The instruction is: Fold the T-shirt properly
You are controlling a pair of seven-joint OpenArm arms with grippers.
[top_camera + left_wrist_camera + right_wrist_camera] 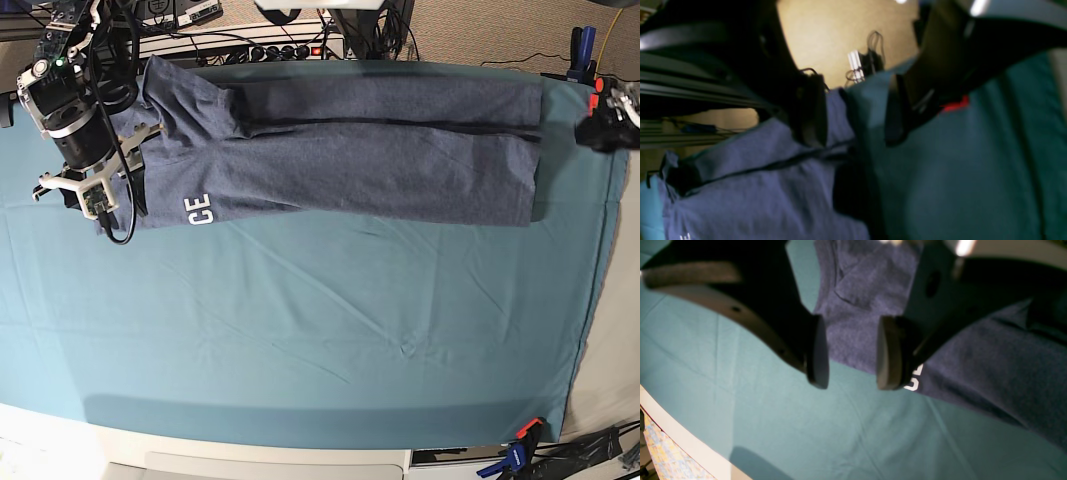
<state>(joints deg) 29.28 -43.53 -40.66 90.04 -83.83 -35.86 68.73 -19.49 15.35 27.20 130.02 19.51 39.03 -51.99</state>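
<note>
The T-shirt (340,150) lies as a long slate-blue strip across the far part of the teal tablecloth (300,330), with white letters (199,210) near its left end. My right gripper (100,200) hovers at that left end. In the right wrist view this gripper (851,373) is open and empty, its pads over the T-shirt (857,306) edge beside the lettering (914,381). My left gripper (603,127) is at the table's right edge, apart from the hem. In the left wrist view it (855,133) is open, with the T-shirt (766,186) corner seen beyond its fingers.
A red clamp (955,105) pins the cloth near the left gripper, and more clamps (520,445) sit at the near right corner. A power strip and cables (250,45) run behind the far edge. The white table edge (680,440) lies well away from the right gripper.
</note>
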